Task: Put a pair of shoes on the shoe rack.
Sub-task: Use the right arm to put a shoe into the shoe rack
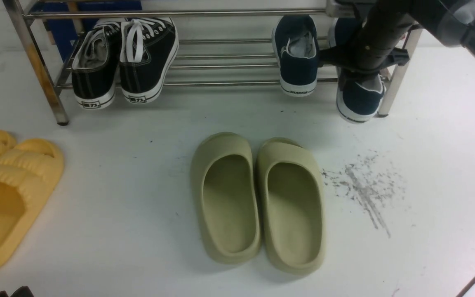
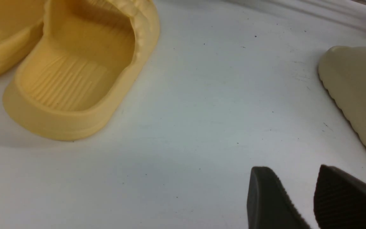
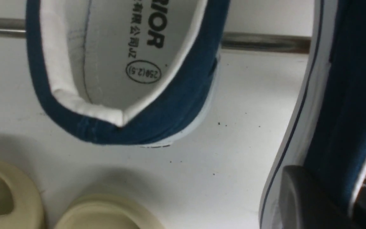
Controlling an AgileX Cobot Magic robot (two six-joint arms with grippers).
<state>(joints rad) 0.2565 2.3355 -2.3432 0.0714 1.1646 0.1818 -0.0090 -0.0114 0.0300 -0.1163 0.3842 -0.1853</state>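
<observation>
The steel shoe rack (image 1: 221, 83) runs across the back. One navy shoe (image 1: 297, 53) rests on its lower bars, toe inward, heel at the front bar. The second navy shoe (image 1: 359, 97) is just to its right by the rack's right leg, tilted, with its heel hanging below the front bar. My right gripper (image 1: 357, 76) is shut on that shoe's side wall; in the right wrist view one finger (image 3: 303, 197) presses the white sole edge of this shoe (image 3: 354, 95), the other sits inside. My left gripper (image 2: 292, 170) hovers low over the table, open and holding nothing.
A pair of olive slippers (image 1: 258, 202) lies mid-table in front of the rack. Yellow slippers (image 1: 10, 194) lie at the left edge, close to my left gripper. Black lace-up sneakers (image 1: 126, 57) fill the rack's left side. Dark scuff marks (image 1: 365, 185) stain the table.
</observation>
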